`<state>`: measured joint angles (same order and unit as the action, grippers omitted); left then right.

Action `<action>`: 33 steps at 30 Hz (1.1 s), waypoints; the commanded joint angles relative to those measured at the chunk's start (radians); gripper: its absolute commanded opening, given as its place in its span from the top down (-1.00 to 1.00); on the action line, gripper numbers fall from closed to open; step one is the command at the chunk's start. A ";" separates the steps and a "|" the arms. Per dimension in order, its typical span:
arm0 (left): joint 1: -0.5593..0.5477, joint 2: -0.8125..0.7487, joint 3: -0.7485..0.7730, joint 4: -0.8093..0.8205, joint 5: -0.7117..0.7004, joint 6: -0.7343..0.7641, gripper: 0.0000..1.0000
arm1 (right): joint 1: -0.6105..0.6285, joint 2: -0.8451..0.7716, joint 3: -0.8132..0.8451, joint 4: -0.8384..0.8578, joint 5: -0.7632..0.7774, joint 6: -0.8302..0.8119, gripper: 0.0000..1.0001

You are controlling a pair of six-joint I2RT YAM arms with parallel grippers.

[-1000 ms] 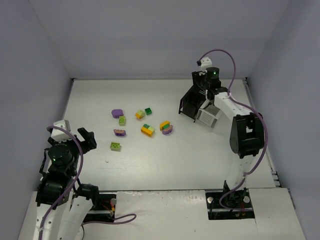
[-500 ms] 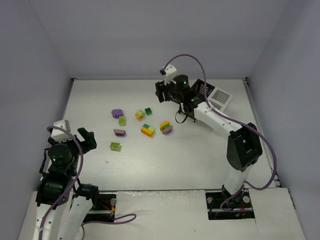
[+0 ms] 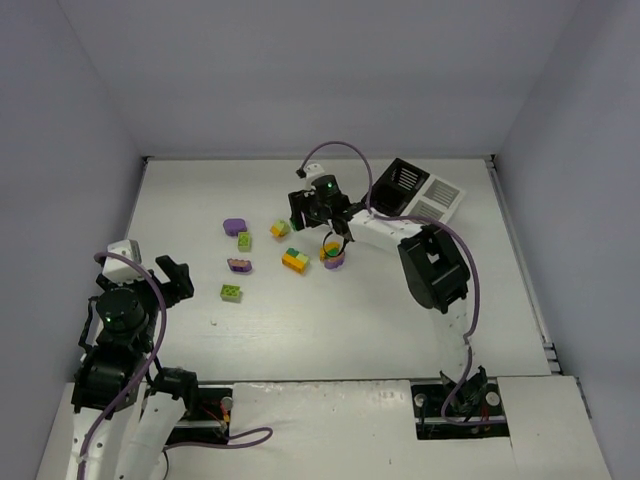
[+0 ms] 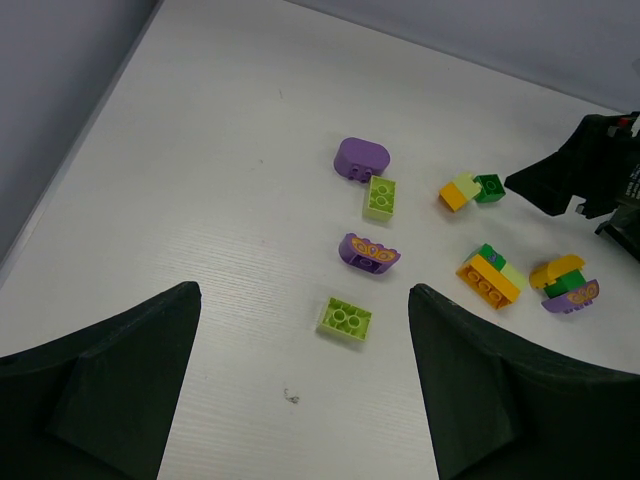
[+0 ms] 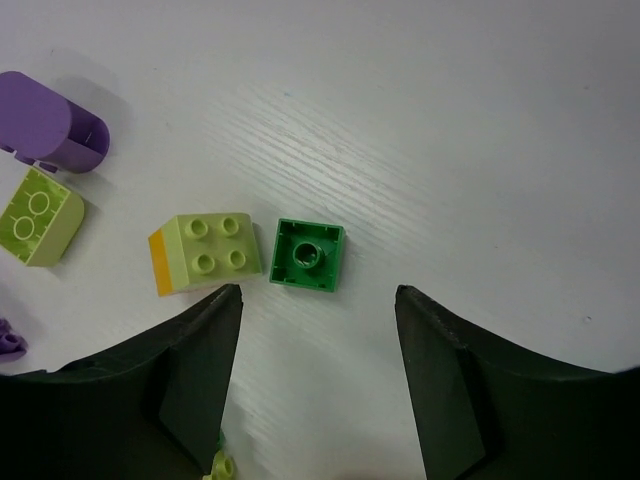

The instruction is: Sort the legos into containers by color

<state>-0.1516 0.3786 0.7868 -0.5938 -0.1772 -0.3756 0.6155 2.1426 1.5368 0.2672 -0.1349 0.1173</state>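
- A robotics lab test cell.
- Plain pale lavender-grey panel walls (image 3: 300, 80) box in a white laminate tabletop (image 3: 330, 330).
- The white-and-black jointed left arm (image 3: 125, 330) and right arm (image 3: 430, 270), trailing looped purple cables (image 3: 338, 146), are bolted at its near edge.

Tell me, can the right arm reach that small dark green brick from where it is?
Probably yes. The right gripper hangs over the dark green brick, open, nothing between them. Only the lime-and-orange brick sits close beside it and might get nudged.
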 commanded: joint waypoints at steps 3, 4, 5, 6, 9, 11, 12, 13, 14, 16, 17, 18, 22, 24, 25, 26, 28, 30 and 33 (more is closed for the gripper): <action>-0.005 0.011 0.008 0.055 0.013 -0.008 -0.56 | 0.021 0.028 0.111 0.106 0.049 0.054 -0.22; -0.005 0.011 0.008 0.055 0.013 -0.008 -0.56 | 0.023 0.037 0.121 0.110 0.057 0.059 -0.22; -0.005 0.011 0.008 0.055 0.015 -0.009 -0.56 | 0.027 0.052 0.124 0.113 0.067 0.062 -0.24; -0.005 0.011 0.008 0.055 0.015 -0.009 -0.56 | 0.027 0.060 0.128 0.119 0.073 0.067 -0.24; -0.006 0.013 0.008 0.054 0.018 -0.008 -0.56 | 0.029 0.089 0.131 0.144 0.095 0.082 -0.24; -0.008 0.014 0.008 0.055 0.018 -0.009 -0.56 | 0.029 0.109 0.137 0.161 0.104 0.087 -0.24; -0.008 0.013 0.008 0.054 0.018 -0.009 -0.56 | 0.029 0.115 0.138 0.164 0.116 0.088 -0.24; -0.009 0.014 0.008 0.055 0.019 -0.009 -0.56 | 0.029 0.120 0.141 0.173 0.124 0.091 -0.23; -0.009 0.016 0.008 0.055 0.018 -0.009 -0.56 | 0.029 0.129 0.141 0.187 0.132 0.096 -0.21; -0.011 0.016 0.008 0.052 0.019 -0.009 -0.56 | 0.029 0.138 0.146 0.188 0.130 0.099 -0.20; -0.011 0.016 0.008 0.052 0.019 -0.009 -0.56 | 0.029 0.146 0.151 0.188 0.129 0.101 -0.19; -0.011 0.016 0.008 0.055 0.019 -0.009 -0.56 | 0.030 0.151 0.155 0.190 0.120 0.104 -0.18; -0.011 0.016 0.008 0.054 0.019 -0.009 -0.56 | 0.032 0.166 0.151 0.190 0.118 0.104 -0.14; -0.011 0.016 0.008 0.055 0.021 -0.009 -0.56 | 0.033 0.171 0.145 0.188 0.119 0.104 -0.13; -0.011 0.016 0.008 0.054 0.021 -0.009 -0.56 | 0.033 0.174 0.141 0.188 0.120 0.107 -0.13; -0.011 0.016 0.008 0.054 0.022 -0.009 -0.56 | 0.035 0.169 0.138 0.187 0.121 0.107 -0.10; -0.011 0.016 0.008 0.054 0.022 -0.009 -0.56 | 0.033 0.162 0.128 0.190 0.124 0.102 0.09; -0.011 0.016 0.008 0.054 0.021 -0.009 -0.56 | 0.033 0.151 0.123 0.188 0.129 0.087 0.34; -0.011 0.016 0.008 0.052 0.019 -0.009 -0.56 | 0.032 0.109 0.111 0.188 0.132 0.055 0.84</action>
<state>-0.1581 0.3786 0.7868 -0.5941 -0.1616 -0.3759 0.6430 2.3390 1.6367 0.3939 -0.0299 0.2020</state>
